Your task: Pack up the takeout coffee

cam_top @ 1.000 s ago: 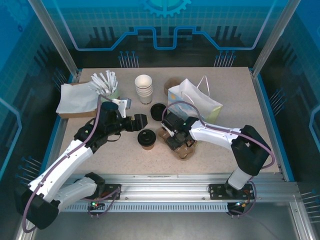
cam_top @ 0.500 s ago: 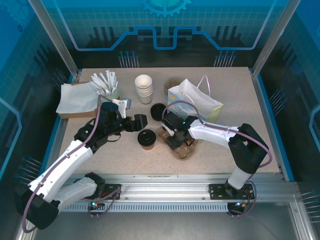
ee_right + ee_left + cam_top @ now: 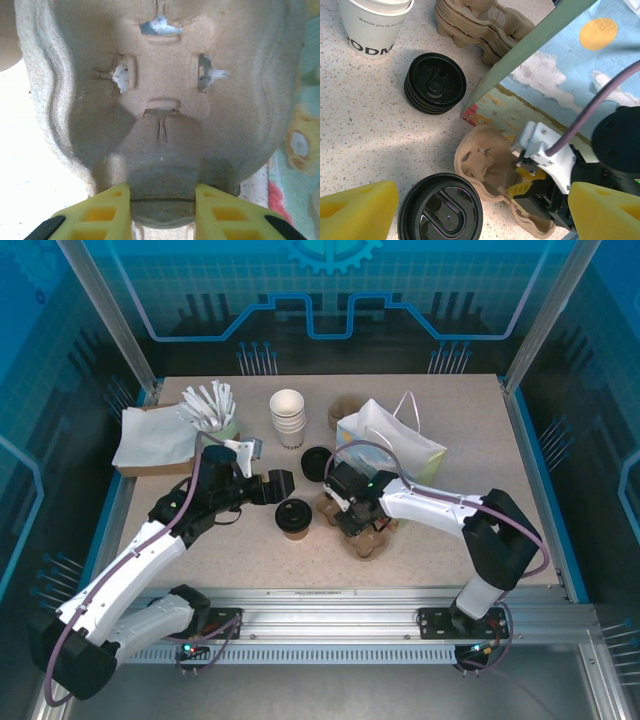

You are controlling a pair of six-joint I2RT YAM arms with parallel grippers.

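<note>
The takeout coffee [image 3: 294, 517], a brown paper cup with a black lid [image 3: 440, 212], stands mid-table. My left gripper [image 3: 283, 487] hovers just behind and left of it. That gripper [image 3: 480, 212] is open, its yellow fingers wide on either side of the lid. A brown pulp cup carrier [image 3: 372, 540] lies right of the coffee. My right gripper [image 3: 352, 518] is down in the carrier [image 3: 485, 160]. In the right wrist view its yellow fingers [image 3: 100, 215] press both sides of the carrier's central ridge [image 3: 161, 165], so that gripper [image 3: 162, 210] is shut on it.
A patterned paper bag [image 3: 395, 445] with white handles stands open behind the carrier. Further back are a stack of white cups [image 3: 288, 418], a stack of black lids [image 3: 316, 462], spare carriers [image 3: 345, 410], and at the left a box with white paper [image 3: 155, 440].
The right gripper's fingers have drawn in onto the carrier's ridge. The left arm and the coffee have stayed where they were.
</note>
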